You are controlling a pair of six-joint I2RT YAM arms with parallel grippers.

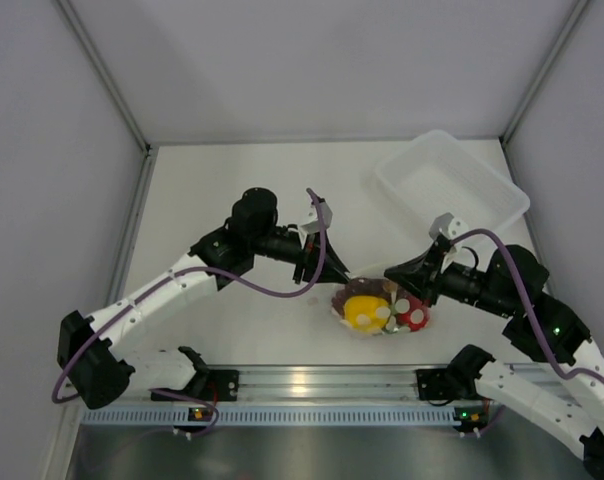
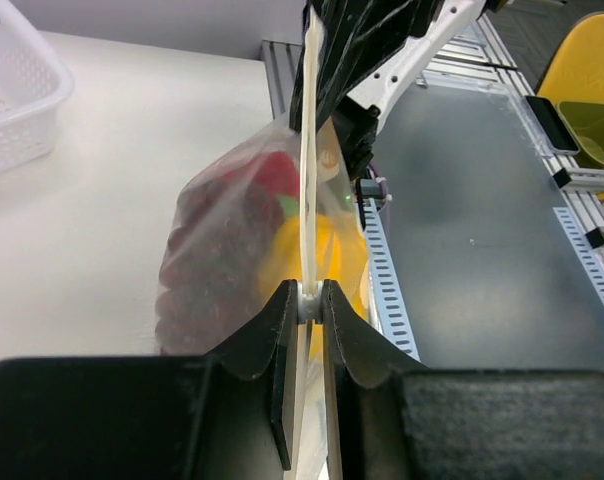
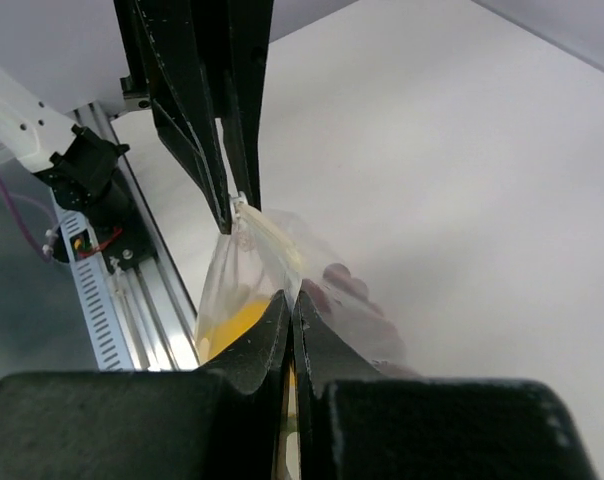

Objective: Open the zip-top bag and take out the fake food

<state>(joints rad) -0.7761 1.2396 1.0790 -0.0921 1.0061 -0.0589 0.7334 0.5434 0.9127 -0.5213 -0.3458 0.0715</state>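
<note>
The zip-top bag (image 1: 377, 308) hangs between my two grippers near the table's front edge, its zip strip (image 2: 308, 150) stretched taut and looking closed. Inside it are a yellow pepper (image 1: 364, 311), a red piece with white spots (image 1: 412, 318) and dark purple grapes (image 2: 207, 265). My left gripper (image 1: 334, 282) is shut on one end of the strip (image 2: 310, 300). My right gripper (image 1: 390, 275) is shut on the bag's other top end (image 3: 293, 298). In the right wrist view the left gripper (image 3: 234, 208) pinches the bag (image 3: 262, 265) just ahead.
A rigid clear rectangular tray (image 1: 452, 190) stands at the back right and shows at the left edge of the left wrist view (image 2: 12, 90). The aluminium rail (image 1: 312, 380) runs along the near edge in front of the bag. White walls close in the table.
</note>
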